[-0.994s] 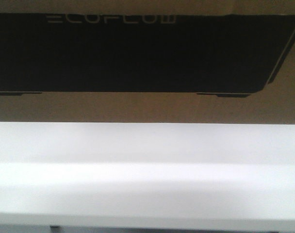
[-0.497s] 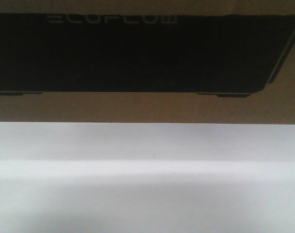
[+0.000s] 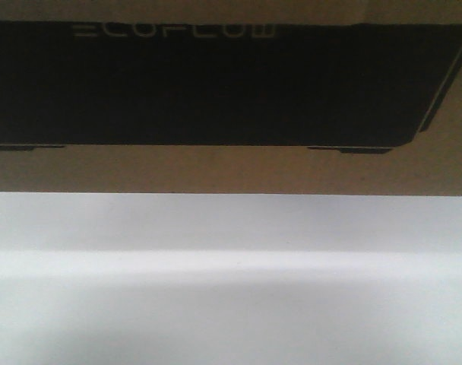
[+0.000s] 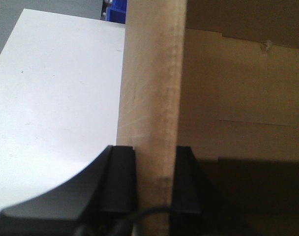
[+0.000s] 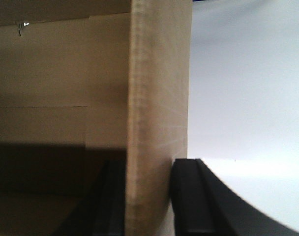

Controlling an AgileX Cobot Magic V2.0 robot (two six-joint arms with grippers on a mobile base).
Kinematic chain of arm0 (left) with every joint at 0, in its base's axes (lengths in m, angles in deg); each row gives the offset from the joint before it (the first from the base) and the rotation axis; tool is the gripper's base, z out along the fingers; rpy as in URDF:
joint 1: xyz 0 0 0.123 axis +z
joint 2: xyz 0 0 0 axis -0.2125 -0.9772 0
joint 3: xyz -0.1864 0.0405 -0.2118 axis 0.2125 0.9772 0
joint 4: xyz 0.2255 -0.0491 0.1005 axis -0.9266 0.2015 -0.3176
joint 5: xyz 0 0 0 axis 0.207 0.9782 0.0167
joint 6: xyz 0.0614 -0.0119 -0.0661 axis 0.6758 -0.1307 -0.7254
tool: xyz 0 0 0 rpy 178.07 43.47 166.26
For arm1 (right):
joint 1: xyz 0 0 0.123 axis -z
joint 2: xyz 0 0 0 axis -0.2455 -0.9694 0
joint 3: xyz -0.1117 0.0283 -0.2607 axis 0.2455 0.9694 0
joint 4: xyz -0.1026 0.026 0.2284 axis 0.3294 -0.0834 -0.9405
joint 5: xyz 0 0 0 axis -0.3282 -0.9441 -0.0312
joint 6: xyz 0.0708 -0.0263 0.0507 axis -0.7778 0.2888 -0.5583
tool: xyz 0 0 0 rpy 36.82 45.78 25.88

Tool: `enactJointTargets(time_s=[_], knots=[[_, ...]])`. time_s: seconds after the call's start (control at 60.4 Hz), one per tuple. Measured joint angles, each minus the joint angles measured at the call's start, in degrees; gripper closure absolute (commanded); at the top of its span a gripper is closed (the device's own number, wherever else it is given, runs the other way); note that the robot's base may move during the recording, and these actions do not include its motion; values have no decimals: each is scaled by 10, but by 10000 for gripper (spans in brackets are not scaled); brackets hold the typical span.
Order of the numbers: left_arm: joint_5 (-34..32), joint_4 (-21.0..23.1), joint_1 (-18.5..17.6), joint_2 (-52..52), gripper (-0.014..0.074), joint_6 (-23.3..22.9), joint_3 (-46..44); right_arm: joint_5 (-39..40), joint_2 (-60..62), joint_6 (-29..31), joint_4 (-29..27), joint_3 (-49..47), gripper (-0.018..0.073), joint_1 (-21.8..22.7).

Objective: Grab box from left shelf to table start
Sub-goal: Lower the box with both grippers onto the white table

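The box [image 3: 231, 167], brown cardboard with a black "ECOFLOW" panel, fills the upper half of the front view. Directly below it lies the white table [image 3: 231, 289]; whether the two touch cannot be told. My left gripper [image 4: 154, 184] is shut on an upright cardboard wall of the box [image 4: 152, 88], one black finger on each face. The right gripper [image 5: 150, 196] clamps the opposite wall [image 5: 159, 88] the same way. The box's open inside shows in both wrist views. The left shelf is out of view.
White table surface [image 4: 56, 98] spreads to the outside of the left gripper, and more of it [image 5: 248, 88] lies outside the right one. A blue bin [image 4: 115, 11] and grey floor [image 4: 7, 19] show beyond the table's far edge.
The table's near edge, seen along the bottom of the front view a second ago, has dropped out of frame. The box keeps its place in that view and both grips hold.
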Motion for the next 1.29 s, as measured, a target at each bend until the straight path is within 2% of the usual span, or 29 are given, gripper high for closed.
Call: enactJointTargets(time_s=[1.292], knots=[[0, 0, 0, 0, 682, 0, 0, 0, 0, 0, 0, 0, 533, 0]])
